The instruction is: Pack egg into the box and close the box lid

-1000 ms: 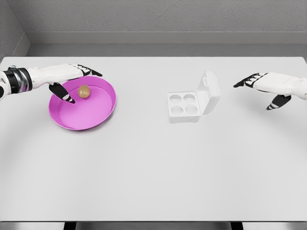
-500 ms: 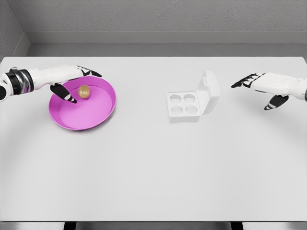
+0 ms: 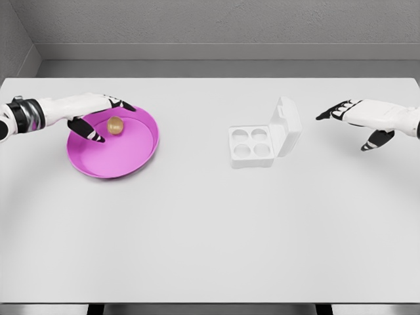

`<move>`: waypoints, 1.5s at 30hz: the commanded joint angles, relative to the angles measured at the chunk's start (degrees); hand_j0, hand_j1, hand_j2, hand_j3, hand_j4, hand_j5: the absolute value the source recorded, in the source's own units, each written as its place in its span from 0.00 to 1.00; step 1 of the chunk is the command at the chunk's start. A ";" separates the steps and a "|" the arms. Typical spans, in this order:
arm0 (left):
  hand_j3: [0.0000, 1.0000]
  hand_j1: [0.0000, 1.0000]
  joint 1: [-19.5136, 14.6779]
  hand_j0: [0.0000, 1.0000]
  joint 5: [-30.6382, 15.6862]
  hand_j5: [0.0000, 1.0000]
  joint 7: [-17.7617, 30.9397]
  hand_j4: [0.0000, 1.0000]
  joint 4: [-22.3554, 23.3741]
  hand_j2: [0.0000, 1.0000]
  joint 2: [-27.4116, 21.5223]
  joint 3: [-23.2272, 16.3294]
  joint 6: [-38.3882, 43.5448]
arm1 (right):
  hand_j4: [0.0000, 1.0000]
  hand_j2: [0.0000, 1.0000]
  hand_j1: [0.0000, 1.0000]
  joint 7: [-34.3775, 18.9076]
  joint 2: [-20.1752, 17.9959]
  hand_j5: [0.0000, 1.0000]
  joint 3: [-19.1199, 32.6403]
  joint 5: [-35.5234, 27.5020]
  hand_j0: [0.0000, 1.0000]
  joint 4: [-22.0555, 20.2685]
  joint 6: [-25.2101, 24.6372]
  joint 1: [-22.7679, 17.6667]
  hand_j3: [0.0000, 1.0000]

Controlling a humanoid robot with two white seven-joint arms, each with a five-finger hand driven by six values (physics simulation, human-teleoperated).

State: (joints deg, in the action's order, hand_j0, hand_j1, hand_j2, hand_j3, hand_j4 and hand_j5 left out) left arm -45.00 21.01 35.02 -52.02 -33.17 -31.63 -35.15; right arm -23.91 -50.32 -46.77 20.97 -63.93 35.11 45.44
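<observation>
Head view: the egg (image 3: 115,125) lies in the pink plate (image 3: 134,156) at the desk's (image 3: 210,230) left side, toward the plate's back rim. The left hand (image 3: 98,113) reaches in over that rim with fingers spread; its thumb points down just left of the egg and the other fingers pass behind it, so the hand brackets the egg but does not look closed on it. The box (image 3: 252,147) sits near the middle of the desk, well apart from the plate, its four cups bare and its lid (image 3: 287,125) standing up on the right side. The right hand (image 3: 357,118) hovers to the right of the box, fingers open and pointing toward the lid, holding nothing.

By my reading, nothing of the task is finished: the egg is not yet grasped, let alone carried to a cup, and the lid is not yet closed. The grasp seems to be the step in hand.
</observation>
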 commanded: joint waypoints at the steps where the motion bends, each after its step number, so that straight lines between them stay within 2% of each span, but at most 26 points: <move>1: 0.89 0.89 0.00 0.89 -0.36 0.89 -0.02 0.89 0.60 0.89 0.04 0.08 0.15 | 1.00 1.00 1.00 0.00 0.04 1.00 0.10 -0.32 1.00 0.03 -0.11 0.00 1.00; 18: 0.91 0.91 -0.26 0.91 -0.36 0.91 -0.02 0.91 3.32 0.91 1.88 0.25 0.15 | 1.00 1.00 1.00 0.09 0.04 1.00 0.19 -0.32 1.00 -0.14 -0.11 -0.62 1.00; 35: 0.91 0.91 -0.26 0.91 -0.36 0.91 -0.02 0.91 3.94 0.91 1.36 0.25 0.15 | 1.00 1.00 1.00 0.00 0.04 1.00 0.19 -0.32 1.00 -0.32 -0.11 -0.62 1.00; 45: 0.91 0.91 -0.26 0.91 -0.45 0.91 -0.02 0.91 5.87 0.91 1.01 0.69 0.15 | 1.00 1.00 1.00 0.18 0.13 1.00 0.19 -0.32 1.00 -0.32 -0.11 -0.70 1.00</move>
State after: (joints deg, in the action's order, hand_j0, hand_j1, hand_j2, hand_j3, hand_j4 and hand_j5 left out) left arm -45.26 20.98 35.02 -46.52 -31.99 -31.27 -35.15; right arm -23.81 -50.18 -46.65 20.97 -64.25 35.11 44.82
